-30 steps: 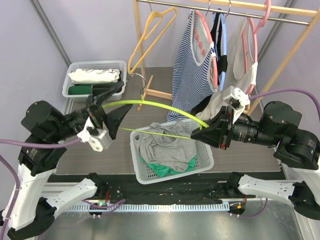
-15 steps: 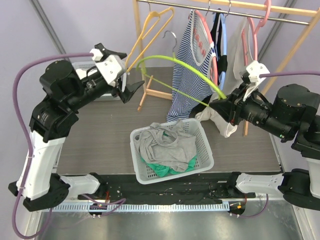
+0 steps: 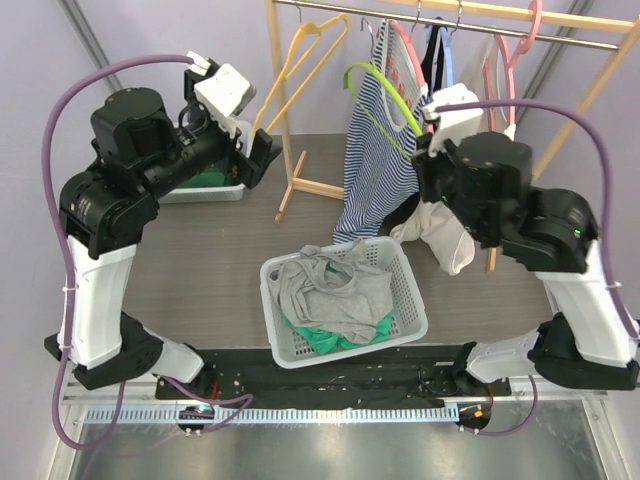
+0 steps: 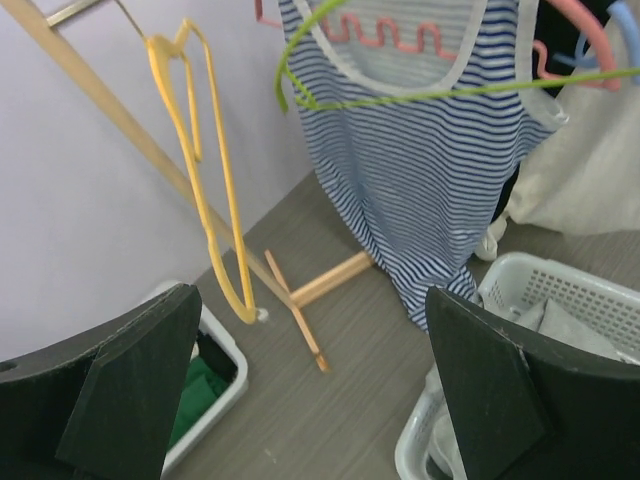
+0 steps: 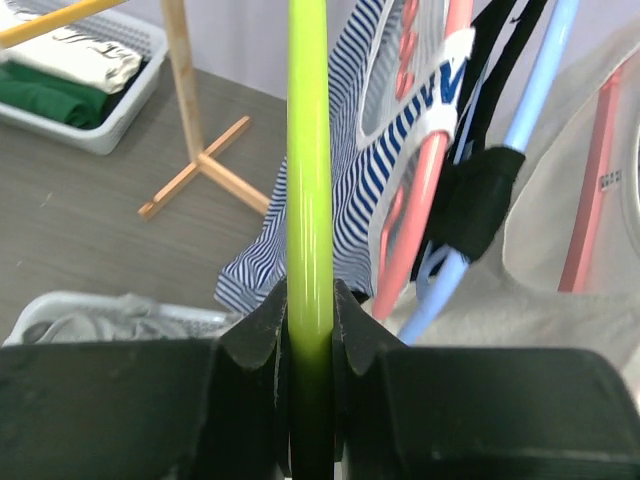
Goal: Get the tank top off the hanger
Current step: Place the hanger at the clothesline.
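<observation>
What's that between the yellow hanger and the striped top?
The bare lime-green hanger, pinched in the right fingers. The right wrist view shows it best.

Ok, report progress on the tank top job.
Done: green hanger is bare; a grey top lies in the white basket. In hand: right tool grips the hanger near the rail; left tool is open, empty. Left: probably just hanging the hanger up.
</observation>
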`<action>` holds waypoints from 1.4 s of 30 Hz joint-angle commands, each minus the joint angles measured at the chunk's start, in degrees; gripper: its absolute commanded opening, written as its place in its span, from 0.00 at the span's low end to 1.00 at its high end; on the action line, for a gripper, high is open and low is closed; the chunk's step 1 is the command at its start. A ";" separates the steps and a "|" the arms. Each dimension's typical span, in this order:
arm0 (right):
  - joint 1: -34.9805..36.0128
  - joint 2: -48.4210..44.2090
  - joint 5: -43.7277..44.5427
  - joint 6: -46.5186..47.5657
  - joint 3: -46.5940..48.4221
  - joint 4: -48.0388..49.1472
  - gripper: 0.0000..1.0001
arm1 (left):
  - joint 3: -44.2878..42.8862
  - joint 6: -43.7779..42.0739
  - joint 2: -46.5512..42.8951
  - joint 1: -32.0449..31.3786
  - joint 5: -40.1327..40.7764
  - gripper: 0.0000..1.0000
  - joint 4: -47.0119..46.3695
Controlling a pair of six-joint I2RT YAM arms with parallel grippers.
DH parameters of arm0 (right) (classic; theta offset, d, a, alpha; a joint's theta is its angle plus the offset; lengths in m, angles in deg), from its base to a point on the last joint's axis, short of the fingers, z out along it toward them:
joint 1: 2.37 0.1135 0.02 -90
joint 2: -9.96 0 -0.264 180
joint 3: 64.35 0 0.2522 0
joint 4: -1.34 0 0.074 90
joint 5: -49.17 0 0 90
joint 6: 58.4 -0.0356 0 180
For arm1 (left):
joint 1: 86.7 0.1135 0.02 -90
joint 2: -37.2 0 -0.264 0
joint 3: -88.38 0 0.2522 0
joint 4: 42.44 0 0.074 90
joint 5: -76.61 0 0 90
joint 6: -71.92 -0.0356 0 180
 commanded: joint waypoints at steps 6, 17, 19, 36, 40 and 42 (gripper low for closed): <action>0.70 6.65 12.67 2.85 3.94 18.17 0.01 | 10.07 3.16 -4.91 0.19 1.39 1.00 -0.48; 1.23 13.34 15.31 3.38 7.03 22.31 0.01 | 13.42 6.14 -7.72 0.19 0.60 1.00 -1.45; 1.23 14.66 15.92 3.46 7.47 22.57 0.01 | 13.24 6.85 -7.81 0.19 0.34 1.00 -0.93; -4.39 17.48 11.27 -1.62 6.77 22.75 0.01 | 14.73 10.02 -9.74 0.19 -1.25 1.00 -1.89; -6.77 16.86 7.93 -3.74 4.13 22.83 0.01 | 14.82 10.81 -10.18 0.19 -1.60 0.99 -1.89; -7.47 16.95 6.70 -4.36 3.25 22.75 0.01 | 15.00 11.07 -10.27 0.19 -1.86 1.00 -1.80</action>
